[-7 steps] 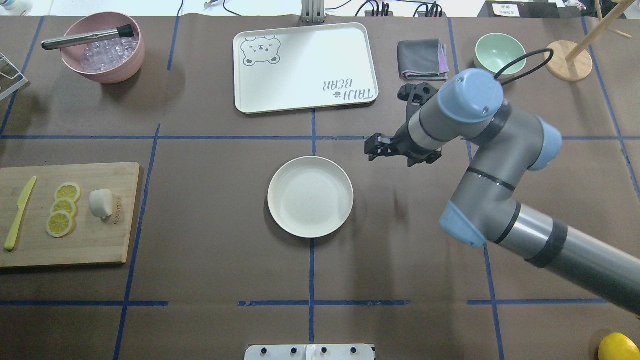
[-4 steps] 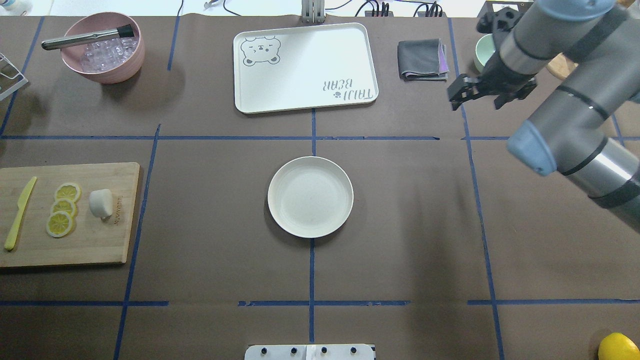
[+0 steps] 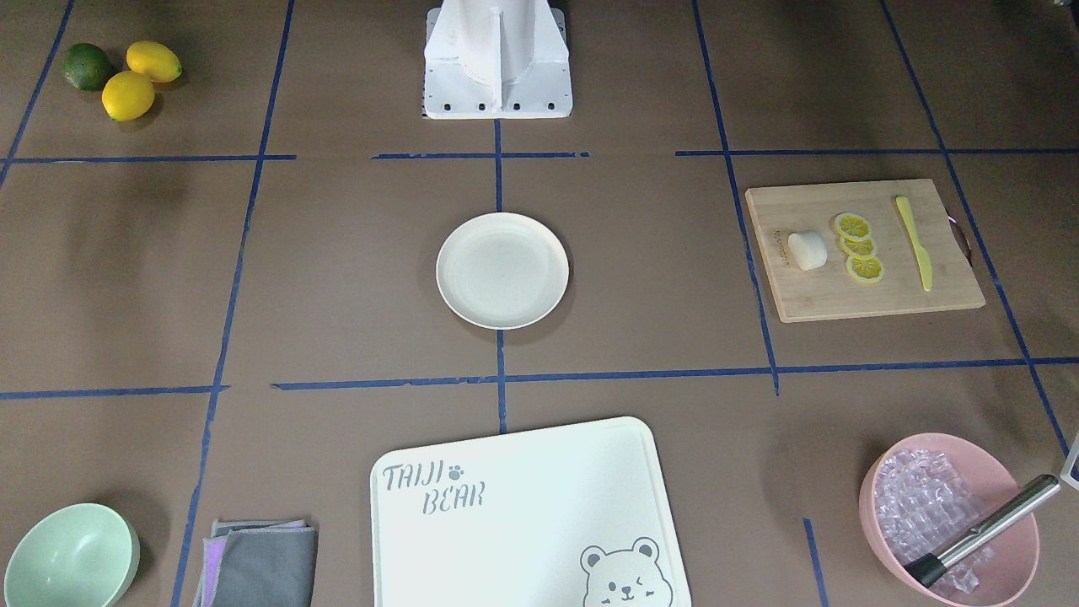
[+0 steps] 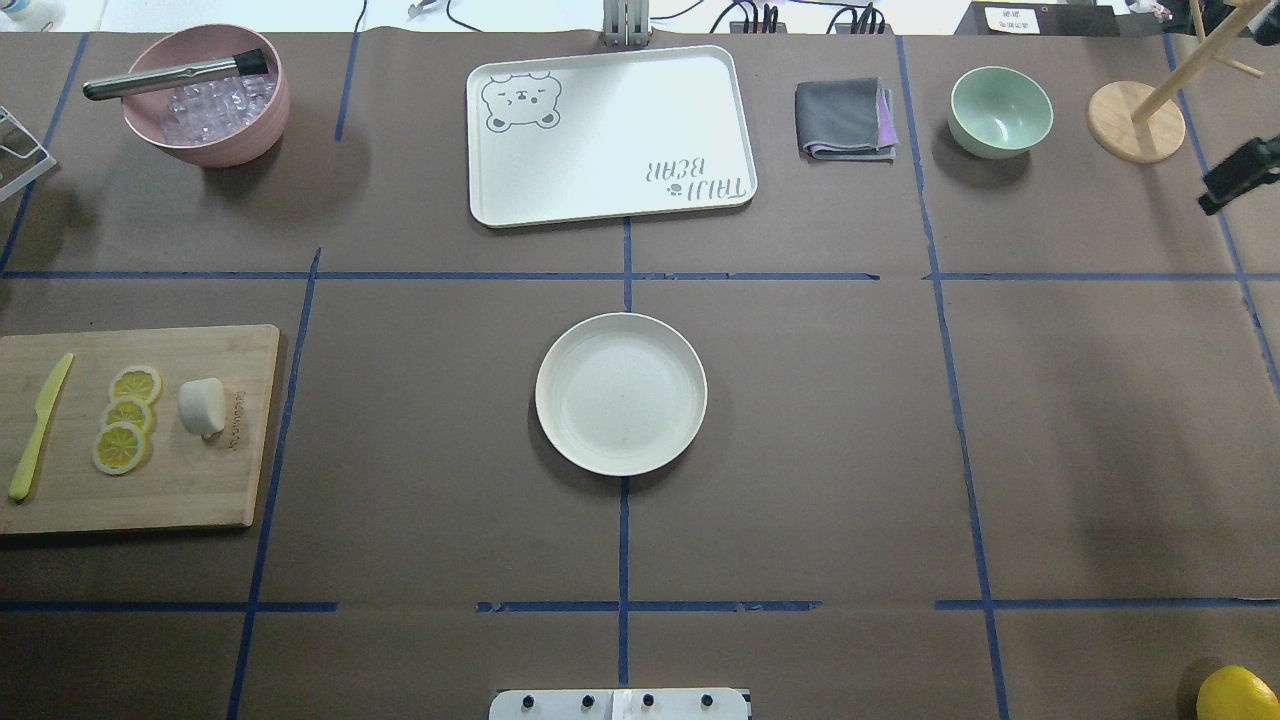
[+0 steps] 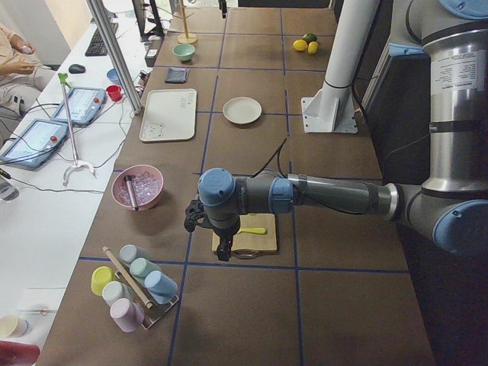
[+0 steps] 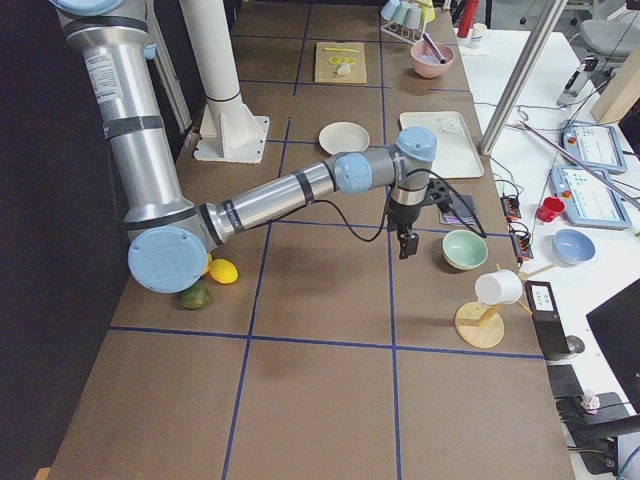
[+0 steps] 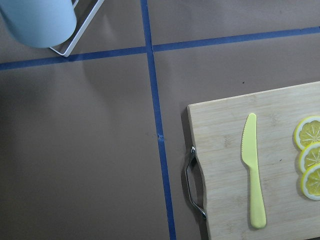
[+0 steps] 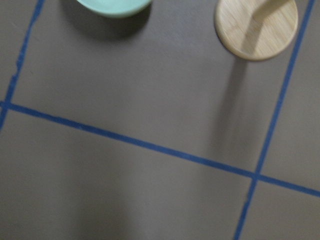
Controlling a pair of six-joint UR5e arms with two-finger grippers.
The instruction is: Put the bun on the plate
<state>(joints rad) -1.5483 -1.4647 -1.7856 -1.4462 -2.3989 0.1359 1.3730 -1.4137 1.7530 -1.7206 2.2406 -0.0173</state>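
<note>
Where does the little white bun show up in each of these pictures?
Front-facing: bun on the cutting board, right of centre.
Overhead: bun at far left, on the board.
Left side: hidden behind the left arm.
Right side: tiny pale speck, top centre.
Left wrist: not in it.
Right wrist: not in it.
Shared landmark: the lemon slices beside it.

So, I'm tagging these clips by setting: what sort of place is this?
Probably a robotics lab set up as a mock kitchen: a robot arm over a table gridded with blue tape, and operator tablets alongside.
</note>
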